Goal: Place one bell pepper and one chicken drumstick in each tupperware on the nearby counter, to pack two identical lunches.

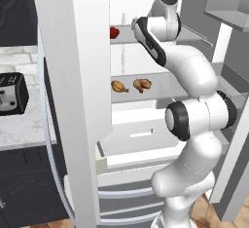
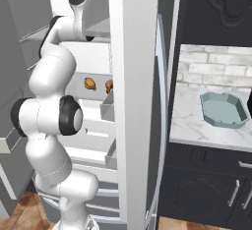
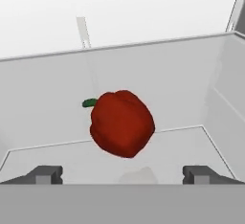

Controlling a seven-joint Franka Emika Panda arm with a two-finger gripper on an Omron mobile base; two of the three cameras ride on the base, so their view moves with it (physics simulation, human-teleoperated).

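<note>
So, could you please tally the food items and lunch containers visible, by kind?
Glossy red bell pepper: 1
Golden-brown roasted chicken drumsticks: 2
Pale teal octagonal tupperware: 1
Total: 4

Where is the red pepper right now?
The bell pepper lies on a fridge shelf, straight ahead of the open hand. From the left base view it's on the shelf above the two chicken drumsticks.

Evenly bright, flat rendered light with no glare. A faint soft shadow lies under the bell pepper (image 3: 122, 123), lower centre. Everything is sharp, edges undistorted.
</note>
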